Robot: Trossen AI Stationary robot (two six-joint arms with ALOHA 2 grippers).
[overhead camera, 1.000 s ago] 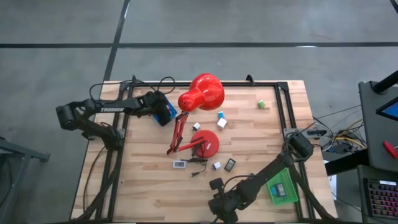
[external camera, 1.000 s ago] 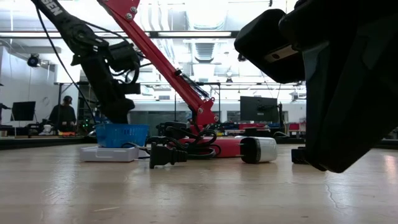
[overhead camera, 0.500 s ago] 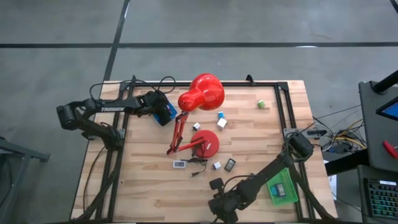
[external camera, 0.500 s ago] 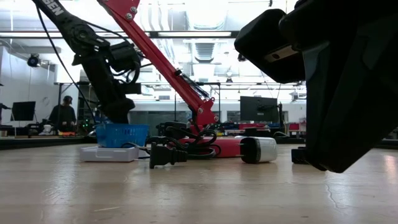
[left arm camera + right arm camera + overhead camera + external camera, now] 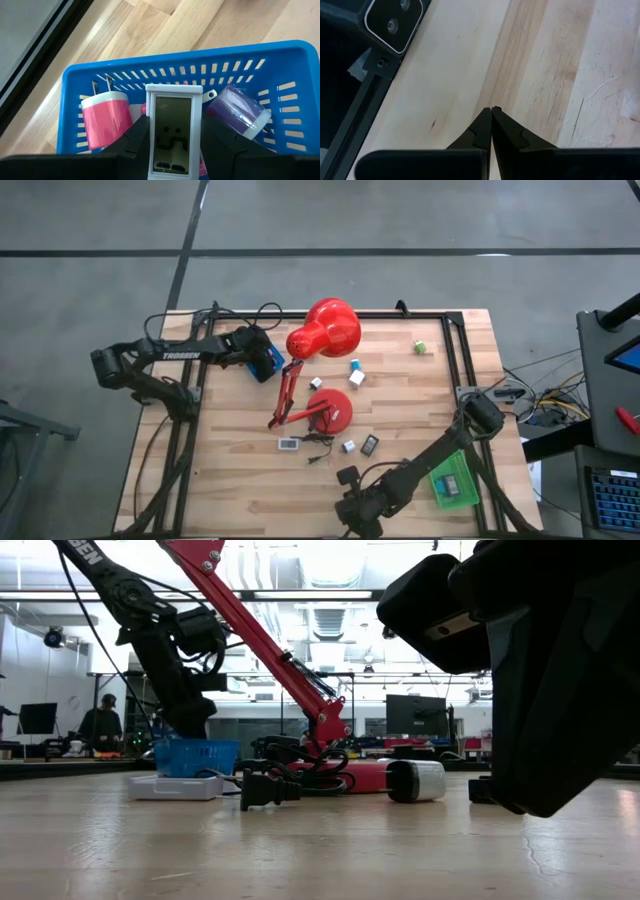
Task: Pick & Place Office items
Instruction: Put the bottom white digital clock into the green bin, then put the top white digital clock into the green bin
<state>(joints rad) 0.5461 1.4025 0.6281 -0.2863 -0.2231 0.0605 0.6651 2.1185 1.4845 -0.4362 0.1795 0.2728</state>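
My left gripper (image 5: 257, 352) is at the table's far left, over a blue basket (image 5: 190, 65), and is shut on a white flat rectangle with a small grey screen (image 5: 172, 127). A pink plug block (image 5: 106, 120) and a purple plug block lie in the basket. Other office items lie on the wood around the lamp: a green block (image 5: 421, 348), teal and white blocks (image 5: 356, 372), a white rectangle (image 5: 289, 444) and a dark rectangle (image 5: 370, 445). My right gripper (image 5: 491, 111) is shut with nothing in it, just above the table near its front edge. My left gripper pinches the white rectangle by its two long sides (image 5: 149, 131) between its two fingers (image 5: 134, 140). The fingers slant down from the table's left side and lie along the piece. The piece's far end (image 5: 173, 90) reaches over the basket's inside, screen side up.
A big red desk lamp (image 5: 322, 330) lies across the table's middle, with its base (image 5: 335, 408) and its cord and plug (image 5: 265, 788) nearby. A green tray (image 5: 452, 480) stands at the near right. My right arm (image 5: 540, 670) fills the right of the low view.
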